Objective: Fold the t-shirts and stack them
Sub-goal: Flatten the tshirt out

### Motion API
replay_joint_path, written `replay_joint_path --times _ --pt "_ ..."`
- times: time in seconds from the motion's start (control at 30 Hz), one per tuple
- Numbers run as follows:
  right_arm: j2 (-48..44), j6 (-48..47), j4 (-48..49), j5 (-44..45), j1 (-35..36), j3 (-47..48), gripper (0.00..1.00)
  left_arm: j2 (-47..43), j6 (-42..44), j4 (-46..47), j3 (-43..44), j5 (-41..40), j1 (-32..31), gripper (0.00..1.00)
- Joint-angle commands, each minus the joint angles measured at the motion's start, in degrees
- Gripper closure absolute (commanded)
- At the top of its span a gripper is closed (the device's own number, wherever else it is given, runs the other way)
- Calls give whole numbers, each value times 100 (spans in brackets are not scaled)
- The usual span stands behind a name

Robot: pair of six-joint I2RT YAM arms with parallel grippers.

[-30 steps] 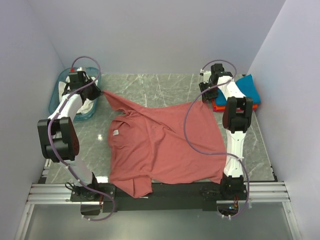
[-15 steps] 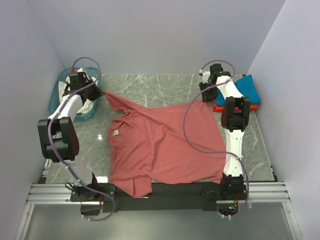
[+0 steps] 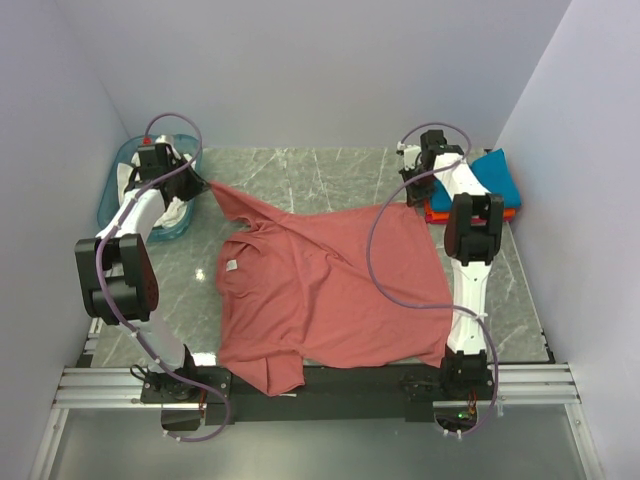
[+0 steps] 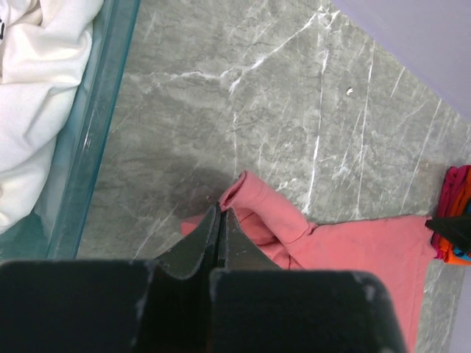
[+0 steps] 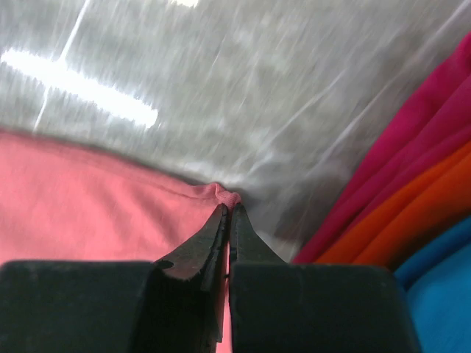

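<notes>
A large dusty-red t-shirt with a small white neck label lies spread on the marble table, its near sleeve hanging over the front edge. My left gripper is shut on its far left corner, seen in the left wrist view. My right gripper is shut on its far right corner, seen in the right wrist view. A stack of folded shirts sits at the far right: teal-blue on top, orange and magenta below, also in the right wrist view.
A translucent teal plastic basket with white cloth inside stands at the far left, right beside my left gripper. The side walls are close to both arms. Grey marble table shows behind the shirt.
The right gripper has closed on the shirt corner. The left gripper and the shirt have barely moved.
</notes>
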Motion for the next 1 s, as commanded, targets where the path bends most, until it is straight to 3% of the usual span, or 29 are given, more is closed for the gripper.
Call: replay_joint_path --times 0.0,0.17,0.33,0.53,0.73,0.97 --pt "-978 -59 273 -216 39 -375 100 -381 -9 172 385 190 20 100" --pt "-2559 55 616 -603 170 -1471 100 -740 -62 85 675 208 20 100" --pt "-4087 134 705 -709 364 -1993 100 -1206 -97 -91 1036 190 12 100" --pt "-5144 134 108 -630 382 -976 100 -2050 -413 84 1370 208 20 100" --pt "-5646 55 -499 -288 382 1070 100 -2806 -914 401 2204 59 12 100" --pt "-6701 55 -34 90 373 1355 100 -3255 -1143 287 3557 -363 20 100"
